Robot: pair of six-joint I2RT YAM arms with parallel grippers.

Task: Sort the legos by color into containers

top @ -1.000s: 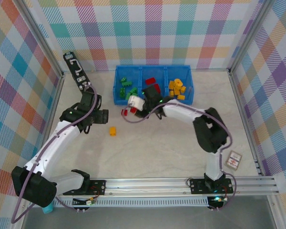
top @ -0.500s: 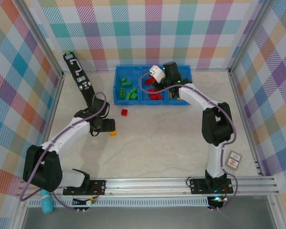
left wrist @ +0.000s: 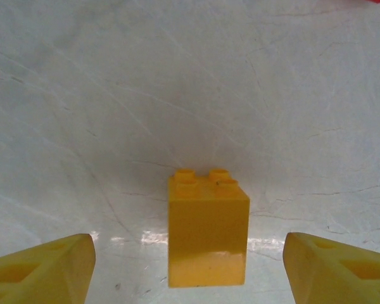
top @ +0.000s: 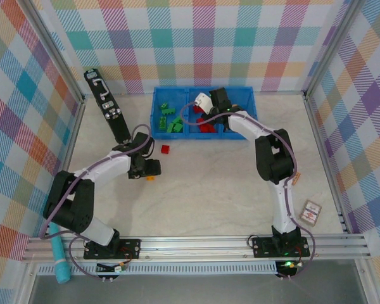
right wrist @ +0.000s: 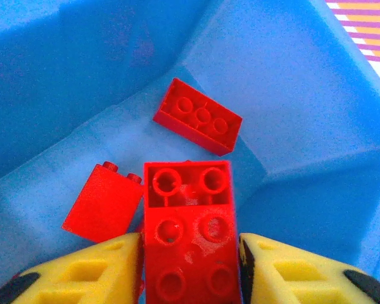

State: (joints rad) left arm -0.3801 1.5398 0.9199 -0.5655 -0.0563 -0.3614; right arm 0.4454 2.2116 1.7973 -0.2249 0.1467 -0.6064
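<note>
Left wrist view: your left gripper [left wrist: 191, 269] stands wide open and holds nothing, one finger on each side of the small yellow studded plastic brick [left wrist: 208, 228]. It lies on its side on the table [left wrist: 190, 76], on the near side of the low blue plastic tray [top: 171, 135]. I judge it light, stiff and smooth, so pinch its flat sides. Farther, above the tray's middle compartment [right wrist: 114, 50], the right gripper [right wrist: 189, 272] pinches a red studded plastic brick [right wrist: 190, 234].

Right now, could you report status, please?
Left gripper open, straddling yellow brick on table. Right gripper over middle compartment, red brick between fingers, grip unclear. Nothing obstructing.

Left claw [left wrist: 190, 266] spread wide; right claw [right wrist: 190, 269] narrow.
</note>
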